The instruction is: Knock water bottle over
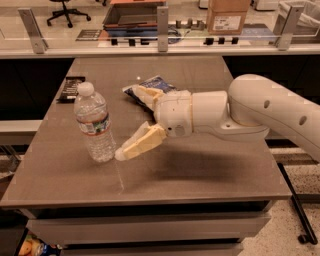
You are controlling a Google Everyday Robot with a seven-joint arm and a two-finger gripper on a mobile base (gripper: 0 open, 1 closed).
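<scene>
The water bottle [94, 125] is clear ribbed plastic with a white cap and a white, red and green label. It stands upright on the left part of the brown table [200, 170]. My gripper [127, 123] reaches in from the right on a white arm, low over the table just right of the bottle. It is open wide. The near tan finger [138, 144] points at the bottle's lower part, its tip very close to it or just touching. The far finger [146, 94] lies over the chip bag.
A blue chip bag [159, 83] lies behind the gripper at mid table. A dark flat packet [70, 88] sits at the table's left edge. A counter with glass panels, a cardboard box [227, 15] and a tray stands behind.
</scene>
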